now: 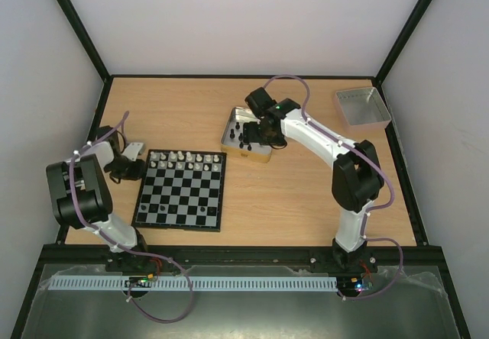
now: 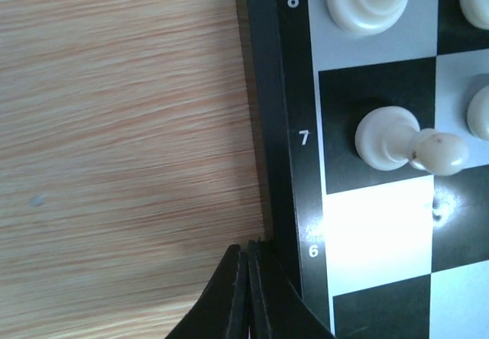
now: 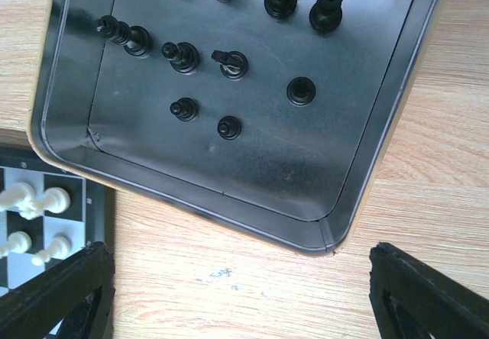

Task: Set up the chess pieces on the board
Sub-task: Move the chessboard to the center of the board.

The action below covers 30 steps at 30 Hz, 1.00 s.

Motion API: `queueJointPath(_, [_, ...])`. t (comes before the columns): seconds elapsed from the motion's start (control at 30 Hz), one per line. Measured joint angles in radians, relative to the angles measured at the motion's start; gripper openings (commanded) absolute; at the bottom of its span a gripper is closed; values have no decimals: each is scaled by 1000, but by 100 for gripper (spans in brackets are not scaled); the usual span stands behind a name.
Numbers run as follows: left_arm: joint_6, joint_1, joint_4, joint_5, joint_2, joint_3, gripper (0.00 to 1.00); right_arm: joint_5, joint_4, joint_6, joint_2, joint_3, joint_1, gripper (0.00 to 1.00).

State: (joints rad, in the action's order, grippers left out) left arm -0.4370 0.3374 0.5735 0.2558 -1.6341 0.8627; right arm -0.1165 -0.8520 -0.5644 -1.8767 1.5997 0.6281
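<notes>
Top view, left side of frame: left gripper point(image 1: 128, 165) is sitting low at the left edge of the board point(image 1: 179, 201), just beside its upper-left corner. In the left wrist view its fingers point(image 2: 233, 293) are pressing together with no gap showing and nothing between them, tip resting by the board's black border point(image 2: 284, 125) near the "6" mark.

The board is lying left of centre on the wooden table point(image 1: 306, 201). White chess pieces point(image 1: 183, 159) are filling its two far rows; the left wrist view is showing a white pawn point(image 2: 391, 137) on a black square of row 7 and more on row 8.

Right of the board, touching or nearly touching its upper-right corner, a metal tin point(image 1: 232, 127) is holding the black chess pieces point(image 3: 229, 64), all upright.

Right gripper point(image 1: 266, 136) is hovering over the tin's right part. In the right wrist view its fingers point(image 3: 65, 293) are spreading wide at the bottom corners of the frame, gripping nothing.

Upper right of frame: a grey tray point(image 1: 363, 107) is sitting well apart from everything else.
</notes>
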Motion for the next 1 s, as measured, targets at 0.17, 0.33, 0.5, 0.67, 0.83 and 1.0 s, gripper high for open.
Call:
queueJointPath(0.17, [-6,-81,10,2,0,0,2,4,10,1,12,-24,-6,87])
queueJointPath(0.33, [-19,-157,29,14,1,-3,2,5,10,2,12,-26,-13,87])
queueJointPath(0.5, [-45,-202,68,42,3,-7,2,10,9,3,12,-23,-21,87])
queueJointPath(0.67, [-79,-213,123,65,-7,-3,2,14,9,2,11,-19,-34,87])
queueJointPath(0.83, [-114,-230,189,64,-26,12,2,17,8,1,11,-19,-39,87])
queueJointPath(1.0, [-158,-257,268,45,-32,12,2,20,8,0,11,-19,-40,87])
